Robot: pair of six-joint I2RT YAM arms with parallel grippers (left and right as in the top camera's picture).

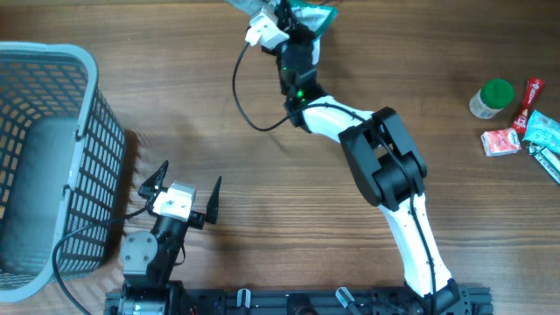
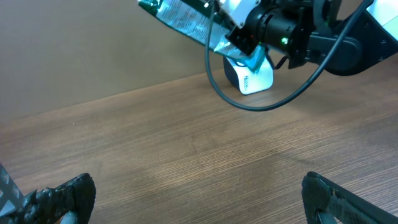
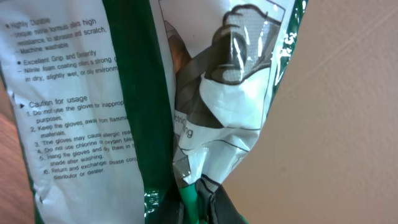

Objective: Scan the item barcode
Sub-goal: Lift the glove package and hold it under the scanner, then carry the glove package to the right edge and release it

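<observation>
While the right gripper [image 2: 231,37] pinches the crinkled green-and-white plastic glove packet [image 2: 180,15] by the far white scanner block [image 2: 252,76], creases may hide its barcode; the left gripper [image 1: 190,177] gapes wide, empty.

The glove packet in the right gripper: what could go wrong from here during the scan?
1. The right gripper pinches the glove packet by one crumpled end; it might slip or sag.
2. Its film is glossy and wrinkled and no barcode shows in any view, so the read may fail.
3. The black cable loops close by the white scanner and could snag it.
</observation>
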